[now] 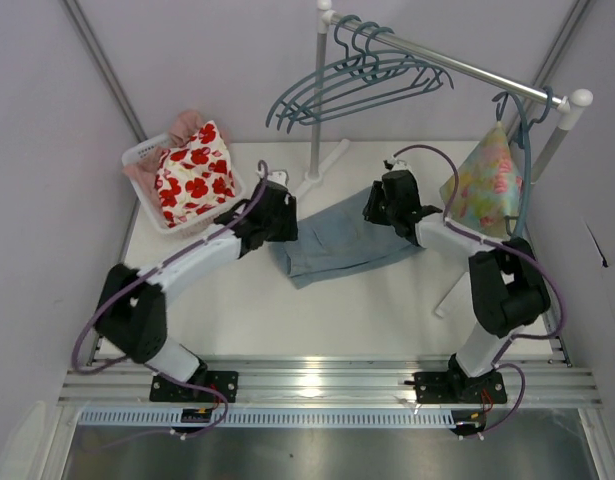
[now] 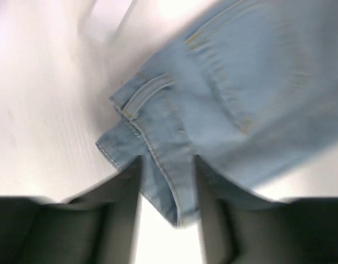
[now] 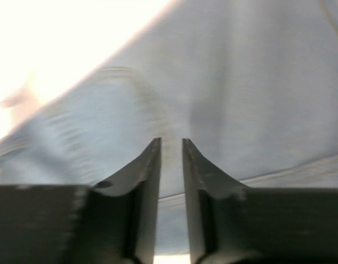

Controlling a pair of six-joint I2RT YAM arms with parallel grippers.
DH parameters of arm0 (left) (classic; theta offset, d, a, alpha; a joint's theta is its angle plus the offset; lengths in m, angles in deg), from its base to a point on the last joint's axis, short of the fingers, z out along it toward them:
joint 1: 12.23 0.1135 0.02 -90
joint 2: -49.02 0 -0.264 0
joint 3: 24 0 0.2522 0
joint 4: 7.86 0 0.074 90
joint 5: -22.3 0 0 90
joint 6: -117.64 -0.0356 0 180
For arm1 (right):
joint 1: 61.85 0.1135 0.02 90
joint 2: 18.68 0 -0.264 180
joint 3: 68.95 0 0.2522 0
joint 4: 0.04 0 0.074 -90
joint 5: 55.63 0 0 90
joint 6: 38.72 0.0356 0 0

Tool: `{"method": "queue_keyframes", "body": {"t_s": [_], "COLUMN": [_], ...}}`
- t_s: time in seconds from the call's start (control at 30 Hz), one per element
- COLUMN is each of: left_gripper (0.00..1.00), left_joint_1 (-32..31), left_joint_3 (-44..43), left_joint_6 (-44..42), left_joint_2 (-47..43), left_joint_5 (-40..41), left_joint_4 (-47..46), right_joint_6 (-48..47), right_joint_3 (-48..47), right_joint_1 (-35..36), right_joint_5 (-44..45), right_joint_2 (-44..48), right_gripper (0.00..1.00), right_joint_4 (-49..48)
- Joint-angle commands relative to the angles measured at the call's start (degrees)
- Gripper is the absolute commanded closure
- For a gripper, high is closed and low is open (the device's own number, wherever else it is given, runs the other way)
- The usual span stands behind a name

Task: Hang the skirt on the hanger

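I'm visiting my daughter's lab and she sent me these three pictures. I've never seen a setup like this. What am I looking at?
Two robot arms are bolted at the near edge of a white table. The wide picture is from a fixed camera above and behind them. The two close-ups are from a camera on each wrist, with the dark fingers at the bottom. On the table lies a light blue denim skirt. The left gripper has its fingers apart on either side of the waistband. The right gripper is nearly closed and is empty, above the denim. At the back, teal hangers hang on a rail, a floral garment hangs at the right, and a basket holds a red-flowered cloth.
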Motion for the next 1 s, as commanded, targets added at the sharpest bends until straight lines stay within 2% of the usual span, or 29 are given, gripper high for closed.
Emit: {"method": "queue_keyframes", "body": {"t_s": [0.0, 0.07, 0.2, 0.23, 0.4, 0.47, 0.53, 0.7, 0.87, 0.97], "left_gripper": [0.45, 0.38, 0.04, 0.01, 0.01, 0.01, 0.0, 0.01, 0.02, 0.02], "left_joint_1": [0.8, 1.2, 1.6, 1.6, 1.6, 1.6, 1.6, 1.6, 2.1, 3.1], "left_joint_3": [-0.4, -1.0, -1.1, -1.4, -3.5, -4.4, -10.3, -20.6, -28.9, -28.0], "left_joint_6": [-8.5, -10.3, -12.4, -12.6, -15.2, -16.6, -18.8, -25.8, -30.6, -30.6], "left_joint_2": [-13.7, -16.9, -23.9, -25.9, -31.0, -31.4, -29.6, -21.3, -17.7, -17.9], "left_joint_5": [-7.6, -15.2, -19.2, -19.4, -20.3, -17.3, -15.8, -18.5, -19.3, -19.3], "left_joint_4": [-2.4, -3.1, -7.0, -7.7, -12.3, -13.5, -10.3, -5.8, -2.3, -1.9], "right_joint_6": [-3.1, -3.4, -4.7, -5.0, -5.0, -4.7, -2.3, 0.8, 8.0, 9.7], "right_joint_3": [-2.1, -2.1, -1.4, -1.5, -7.9, -10.8, -12.5, -21.9, -27.3, -31.5], "right_joint_1": [1.9, 2.7, 7.1, 7.9, 13.9, 15.6, 15.8, 15.0, 10.0, 10.1], "right_joint_5": [-6.8, -8.4, -9.1, -9.8, -5.9, -4.3, -3.0, 4.3, 0.4, 1.7], "right_joint_2": [8.9, 11.5, 18.1, 20.2, 23.5, 24.3, 24.4, 23.3, 22.3, 19.5], "right_gripper": [0.67, 0.62, 0.45, 0.42, 0.25, 0.22, 0.19, 0.16, 0.17, 0.18], "right_joint_4": [-0.2, 1.6, 2.9, 3.1, 9.7, 10.5, 10.3, 13.6, 9.9, 6.9]}}
